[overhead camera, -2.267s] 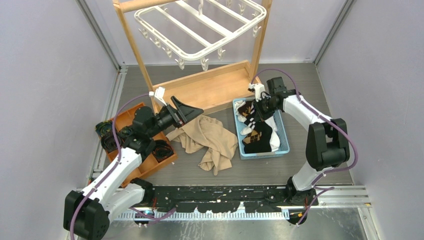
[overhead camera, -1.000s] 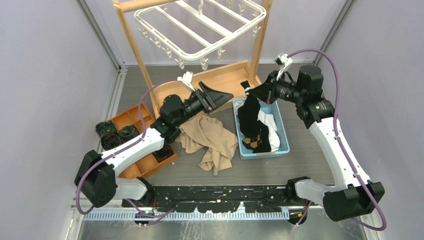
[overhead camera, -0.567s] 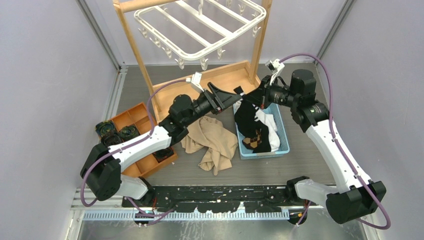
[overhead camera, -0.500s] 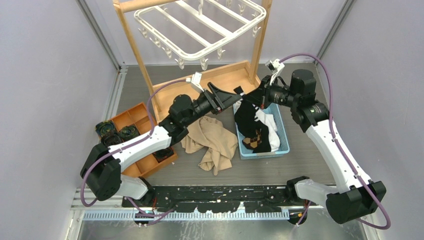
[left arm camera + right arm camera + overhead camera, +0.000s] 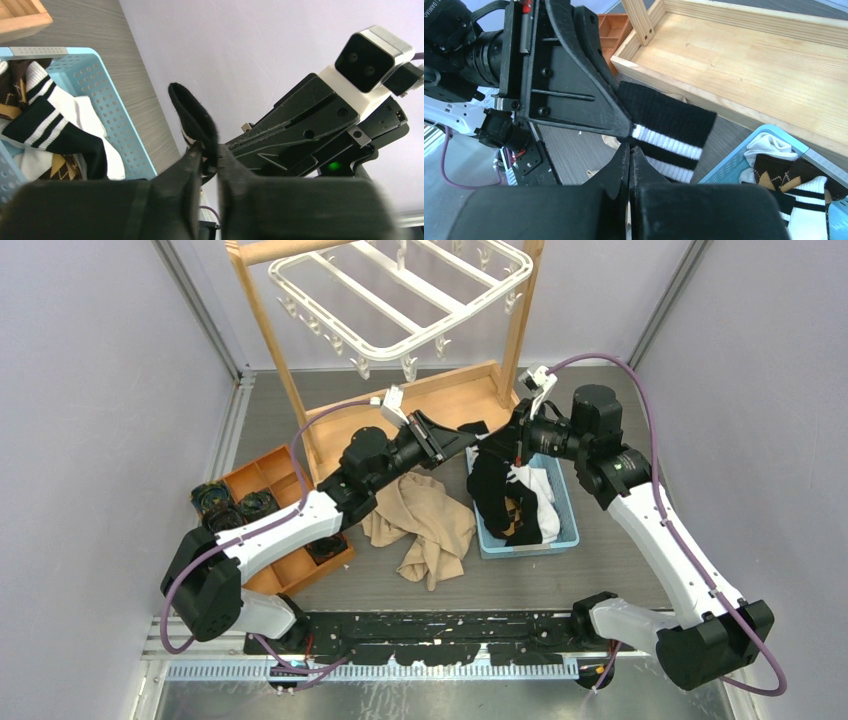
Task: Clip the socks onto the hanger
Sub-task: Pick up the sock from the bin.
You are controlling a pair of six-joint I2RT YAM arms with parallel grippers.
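Blue basket (image 5: 530, 550): we see it at 3 o'clock from the beige cloth (image 5: 425, 525). Loose socks (image 5: 530, 515) are heaped inside, some brown argyle, some white, some striped.
Orange tray (image 5: 265, 475): at 9 o'clock from the cloth. It is divided into compartments, and several hold dark round things we cannot identify.
Striped sock (image 5: 671, 132): black with white bands near the cuff. It is lifted over the basket's 11 o'clock corner, and its lower part hangs down into the basket.
Right gripper (image 5: 630, 152): jaws pressed together on the sock's edge beside the white bands.
Left gripper (image 5: 209, 150): jaws nearly together, pinching the black cuff between them. It sits at 9 o'clock of the right gripper, just beside it.
Hanger (image 5: 400, 350): at 12 o'clock on the wooden stand (image 5: 440, 410), well apart from the held sock.
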